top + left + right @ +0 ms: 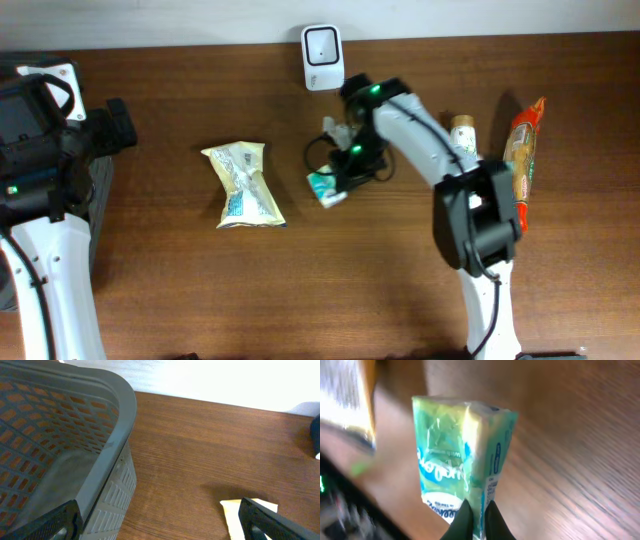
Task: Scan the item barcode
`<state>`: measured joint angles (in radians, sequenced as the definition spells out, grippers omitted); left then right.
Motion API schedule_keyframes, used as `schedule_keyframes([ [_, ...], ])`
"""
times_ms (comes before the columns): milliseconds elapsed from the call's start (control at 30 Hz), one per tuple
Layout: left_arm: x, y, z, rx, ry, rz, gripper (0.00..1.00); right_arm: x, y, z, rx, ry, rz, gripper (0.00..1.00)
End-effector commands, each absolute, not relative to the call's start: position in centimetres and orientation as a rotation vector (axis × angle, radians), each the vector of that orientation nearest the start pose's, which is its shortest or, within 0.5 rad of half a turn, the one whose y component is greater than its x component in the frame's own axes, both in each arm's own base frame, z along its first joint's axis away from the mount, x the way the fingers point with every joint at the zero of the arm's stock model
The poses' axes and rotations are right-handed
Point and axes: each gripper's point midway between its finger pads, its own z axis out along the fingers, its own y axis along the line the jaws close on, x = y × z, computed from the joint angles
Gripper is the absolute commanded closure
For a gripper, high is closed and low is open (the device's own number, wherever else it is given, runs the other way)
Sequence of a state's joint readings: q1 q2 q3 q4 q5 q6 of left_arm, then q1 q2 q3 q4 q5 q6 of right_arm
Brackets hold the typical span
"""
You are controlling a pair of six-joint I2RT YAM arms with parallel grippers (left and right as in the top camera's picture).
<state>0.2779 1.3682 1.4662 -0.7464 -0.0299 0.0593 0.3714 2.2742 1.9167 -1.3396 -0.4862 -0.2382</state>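
Note:
The item is a small green-and-white packet. My right gripper is shut on the packet's folded edge, with thin film pinched between the black fingertips. A strip of small print and bars runs down that edge beside the fingers. In the overhead view the packet hangs near the table's middle, below the white scanner at the far edge. My left gripper is open over the wood by the basket, holding nothing.
A grey mesh basket stands at the far left. A pale crinkled snack bag lies left of centre. A small bottle and an orange snack pack lie at the right.

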Motion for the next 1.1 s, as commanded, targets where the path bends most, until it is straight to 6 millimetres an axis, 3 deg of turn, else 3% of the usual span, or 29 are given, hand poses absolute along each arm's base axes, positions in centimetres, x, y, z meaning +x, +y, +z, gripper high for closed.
schedule_keyframes([
  [0,38.2,11.4,31.6,-0.266,2.189,0.208,0.01,35.1,22.5,9.4,-1.446,2.617,1.001,0.96],
  [300,38.2,11.4,31.6,-0.266,2.189,0.208,0.01,34.8,23.7,9.5,-1.522,2.508,1.068,0.96],
  [433,38.2,11.4,31.6,-0.266,2.189,0.208,0.01,37.6,23.0,8.5,-1.115,2.774,0.955,0.96],
  [500,38.2,11.4,31.6,-0.266,2.189,0.208,0.01,39.6,20.3,6.8,-0.772,2.991,0.661,0.96],
  [567,38.2,11.4,31.6,-0.266,2.189,0.208,0.01,41.2,16.9,5.7,-0.532,3.084,0.292,0.96],
  [600,38.2,11.4,31.6,-0.266,2.189,0.208,0.01,41.6,15.6,5.4,-0.451,3.093,0.137,0.96],
  [667,38.2,11.4,31.6,-0.266,2.189,0.208,0.01,42.4,12.0,5.9,-0.232,3.034,-0.366,0.96],
  [733,38.2,11.4,31.6,-0.266,2.189,0.208,0.01,42.1,9.8,8.1,-0.118,2.868,-0.799,0.96],
  [833,38.2,11.4,31.6,-0.266,2.189,0.208,0.01,41.5,10.7,9.8,-0.199,2.734,-1.001,0.96],
  [900,38.2,11.4,31.6,-0.266,2.189,0.208,0.01,41.1,12.0,10.1,-0.22,2.693,-1.019,0.96],
  [1067,38.2,11.4,31.6,-0.266,2.189,0.208,0.01,40.6,12.5,7.2,-0.23,2.704,-1.074,0.96],
])
